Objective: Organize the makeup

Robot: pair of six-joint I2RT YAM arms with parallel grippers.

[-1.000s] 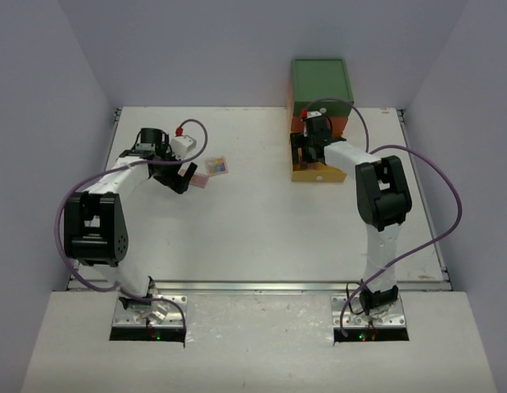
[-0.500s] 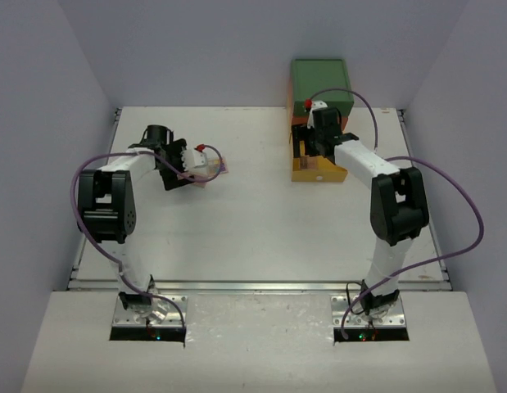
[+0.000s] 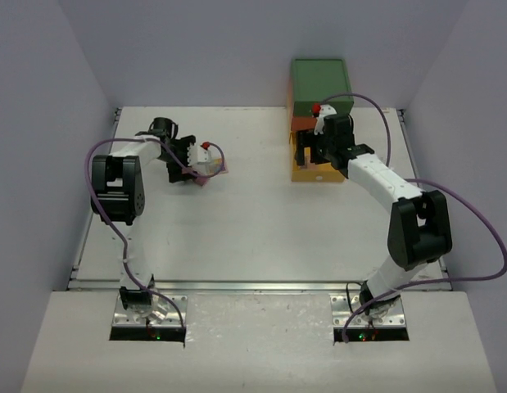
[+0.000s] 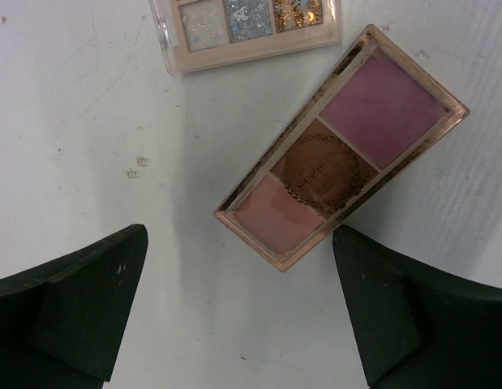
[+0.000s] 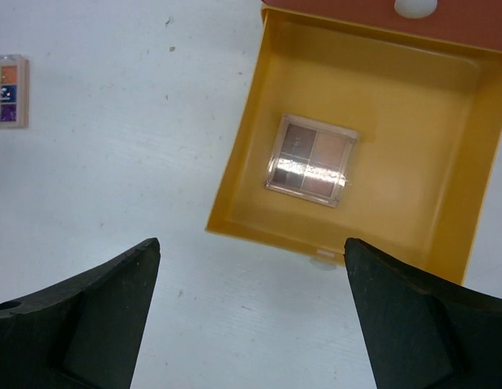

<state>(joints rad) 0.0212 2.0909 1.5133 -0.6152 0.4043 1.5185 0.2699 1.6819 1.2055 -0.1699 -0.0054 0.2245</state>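
Note:
A long rose-gold palette [image 4: 340, 150] with purple, brown and peach pans lies on the white table. A glitter palette [image 4: 246, 23] lies just beyond it. My left gripper [image 4: 238, 324] hovers open and empty, just short of the long palette's near corner. In the top view it [image 3: 194, 173] is at the far left over these palettes [image 3: 201, 181]. A small square pink-tan palette [image 5: 311, 160] lies inside the open yellow drawer [image 5: 445, 235]. My right gripper [image 5: 251, 324] is open and empty, above the table by the drawer's front edge [image 3: 312, 157]. No bottles are in view.
The drawer chest [image 3: 320, 82] with a green top stands at the back of the table, right of centre, with its yellow drawer [image 3: 331, 174] pulled out. A colourful square palette [image 5: 7, 91] lies on the table left of the drawer. Purple cables loop beside both arms.
My left gripper has come down toward the two palettes. My right arm has swung its elbow out right, the gripper staying over the yellow drawer.

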